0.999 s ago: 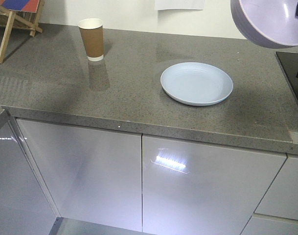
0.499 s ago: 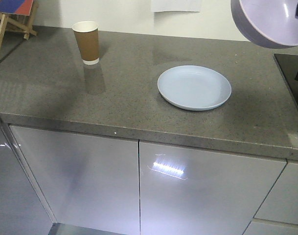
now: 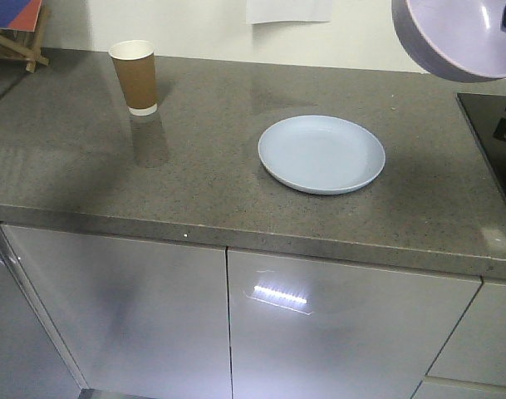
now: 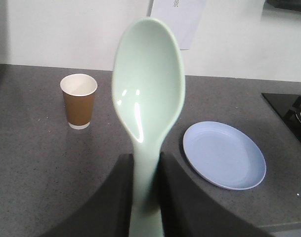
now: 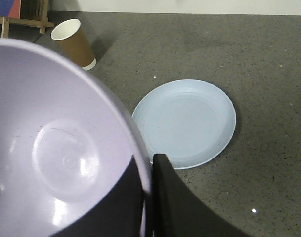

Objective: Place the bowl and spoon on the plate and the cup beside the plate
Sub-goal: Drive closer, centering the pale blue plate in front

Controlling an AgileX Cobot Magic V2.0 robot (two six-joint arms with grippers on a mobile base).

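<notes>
mint spoon (image 4: 148, 94) handle pinched tight in left claw (image 4: 146, 165); right claw (image 5: 149, 170) clamps lavender bowl (image 5: 56, 148) rim.

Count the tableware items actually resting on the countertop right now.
2: the cup stands back left, the plate lies right of centre. The bowl and spoon are held aloft.

Right end effector (image 5: 148, 170) clamps bowl (image 5: 56, 148) rim; plate (image 5: 190, 123) flat on worktop (image 5: 269, 74); cup (image 5: 73, 42) upright, well apart.

Cup (image 3: 135, 76) stood back left on counter (image 3: 194, 183), plate (image 3: 321, 154) well apart to its right; bowl (image 3: 456, 37) aloft over right end
</notes>
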